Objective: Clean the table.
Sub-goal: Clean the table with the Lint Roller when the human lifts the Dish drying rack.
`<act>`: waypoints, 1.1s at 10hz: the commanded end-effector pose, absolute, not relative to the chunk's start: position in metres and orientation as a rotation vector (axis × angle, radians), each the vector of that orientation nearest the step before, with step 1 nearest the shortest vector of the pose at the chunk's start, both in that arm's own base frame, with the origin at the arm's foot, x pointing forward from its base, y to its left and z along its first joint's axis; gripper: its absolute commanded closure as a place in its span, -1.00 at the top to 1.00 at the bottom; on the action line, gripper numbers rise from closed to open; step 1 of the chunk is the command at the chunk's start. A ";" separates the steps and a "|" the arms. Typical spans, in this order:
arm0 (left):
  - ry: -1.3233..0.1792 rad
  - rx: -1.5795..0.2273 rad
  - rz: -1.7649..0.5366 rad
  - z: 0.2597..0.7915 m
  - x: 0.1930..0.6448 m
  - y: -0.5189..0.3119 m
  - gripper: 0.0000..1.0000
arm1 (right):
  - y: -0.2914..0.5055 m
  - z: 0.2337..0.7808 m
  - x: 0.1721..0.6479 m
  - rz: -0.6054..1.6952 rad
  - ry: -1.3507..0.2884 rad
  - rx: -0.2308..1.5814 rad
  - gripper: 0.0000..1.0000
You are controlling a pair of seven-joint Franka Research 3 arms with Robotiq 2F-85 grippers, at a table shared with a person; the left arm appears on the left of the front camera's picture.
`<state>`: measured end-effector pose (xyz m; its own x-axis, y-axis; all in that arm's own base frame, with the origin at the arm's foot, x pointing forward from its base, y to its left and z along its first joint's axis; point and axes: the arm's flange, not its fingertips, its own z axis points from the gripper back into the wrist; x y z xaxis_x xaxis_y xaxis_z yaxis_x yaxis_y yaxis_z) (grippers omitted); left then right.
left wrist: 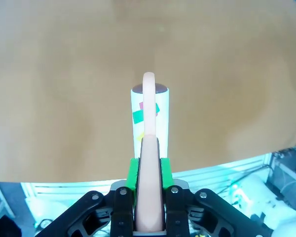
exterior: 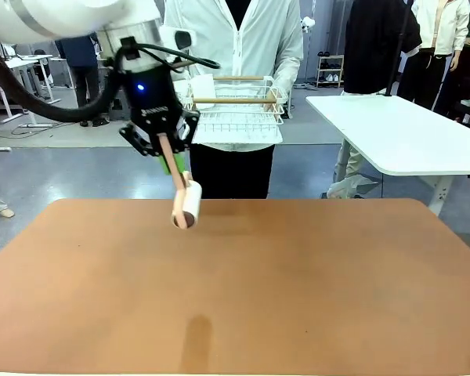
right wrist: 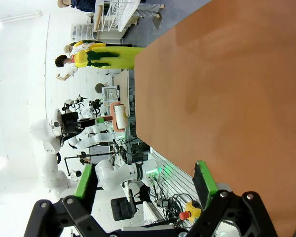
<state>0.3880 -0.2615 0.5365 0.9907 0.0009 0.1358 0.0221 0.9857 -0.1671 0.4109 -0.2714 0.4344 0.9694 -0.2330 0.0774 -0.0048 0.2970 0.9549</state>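
The large reddish-brown matte worktop (exterior: 298, 290) with rounded corners spreads across the lower half of the front view, and its top is bare and smooth. In the left wrist view it lies under the camera (left wrist: 64, 98). In the right wrist view it stands sideways along the right side (right wrist: 227, 89).

Above the worktop's left half, clear of the surface, hangs a lint roller with a pale pink handle and a white sticky roll (exterior: 180, 192). Its soft shadow lies apart from it on the worktop. The roll points downward and the handle slants up into the left pincer (exterior: 171, 160), whose green pads are clamped on the handle from both sides. From the left wrist the roller (left wrist: 149, 118) runs straight out from the left pincer (left wrist: 149, 170). Small green, pink and yellow scraps are stuck to the white roll. The right wrist view shows the roller (right wrist: 119, 116) farther off, held away from the worktop.

The right pincer (right wrist: 145, 180) is spread wide with nothing between its green pads.

At the far side a person in a light zipped jacket (exterior: 235, 47) holds a white wire rack with wooden bars (exterior: 235, 117). To the right stands a white-topped table (exterior: 407, 133).
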 end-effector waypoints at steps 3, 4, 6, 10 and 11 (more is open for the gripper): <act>-0.206 -0.016 -0.129 0.543 0.401 -0.167 -0.63 | -0.269 0.438 0.409 -0.147 -0.217 1.259 1.00; -0.167 -0.009 -0.160 0.540 0.402 -0.145 -0.63 | -0.269 0.438 0.409 -0.147 -0.217 1.259 1.00; -0.142 -0.031 -0.187 0.534 0.403 -0.131 -0.63 | -0.269 0.438 0.409 -0.147 -0.217 1.259 1.00; -0.168 -0.025 -0.148 0.537 0.411 -0.141 -0.63 | -0.269 0.438 0.409 -0.147 -0.217 1.259 1.00; -0.168 -0.025 -0.148 0.537 0.411 -0.141 -0.63 | -0.269 0.438 0.409 -0.147 -0.217 1.259 1.00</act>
<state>0.4097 -0.1395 0.5343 0.9730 -0.1648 0.1616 0.1683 0.9857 -0.0080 0.4108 -0.2716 0.4345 0.9693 -0.2334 0.0775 -0.0049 0.2970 0.9549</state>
